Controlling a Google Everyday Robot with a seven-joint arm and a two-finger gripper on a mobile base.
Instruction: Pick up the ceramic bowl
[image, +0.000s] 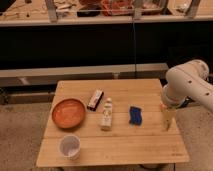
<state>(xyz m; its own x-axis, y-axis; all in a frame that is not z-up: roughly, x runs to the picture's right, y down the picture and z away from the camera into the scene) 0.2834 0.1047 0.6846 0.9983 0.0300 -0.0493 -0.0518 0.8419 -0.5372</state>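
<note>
The claw (167, 119) hung over the tabletop's (150, 146) right edge, its state impossible to tell, well apart from the ceramic bowl (68, 113) at the left. A clean pick likely meant crossing above the bottle (106, 114) and what looked like a sponge (135, 115), then pinching the bowl's rim.

The wide glazed ceramic bowl (68, 112), left, is orange-brown, darker at the rim; the small round cup (70, 146) is white; the wooden table (125, 146) pale. The tan gripper (166, 120) hangs over its right edge.
</note>
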